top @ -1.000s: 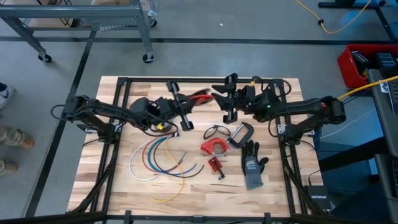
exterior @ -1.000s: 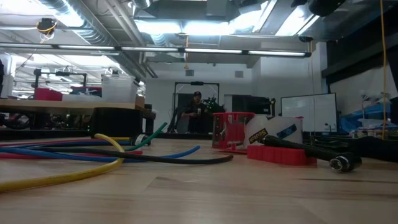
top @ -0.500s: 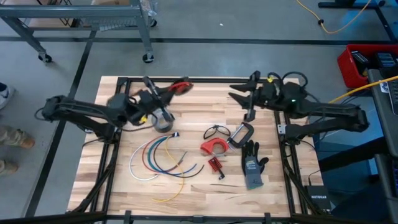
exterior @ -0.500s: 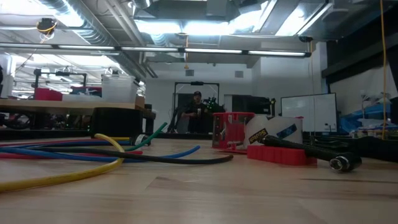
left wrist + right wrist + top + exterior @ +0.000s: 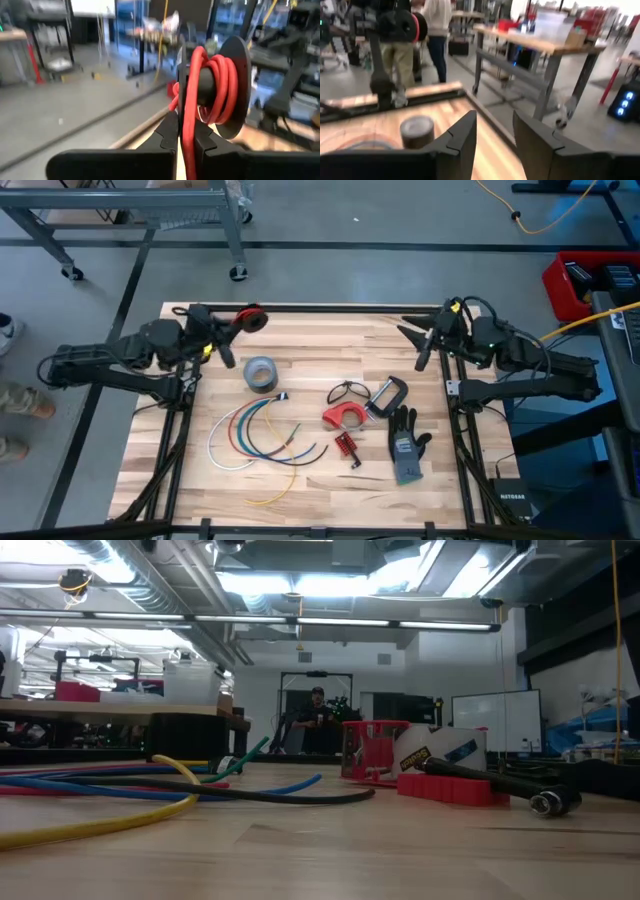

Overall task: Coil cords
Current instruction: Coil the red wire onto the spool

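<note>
I've pulled both arms back to the worktop's far corners; left hand [image 5: 232, 323] is clamped shut on the red cord [image 5: 212, 82], now wound on its spool. Right hand [image 5: 424, 340] is parted, empty. Remaining cords [image 5: 255, 435] lie loose, well apart from both hands, so more coiling to do.

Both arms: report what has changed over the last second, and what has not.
Both arms drew apart from the table's middle to its far corners. The left gripper, shut on the red cord wound on a black spool, carried it to the far left corner. The right gripper, open and empty, withdrew to the far right. The grey tape roll now lies uncovered. The loose cords stayed put.
</note>
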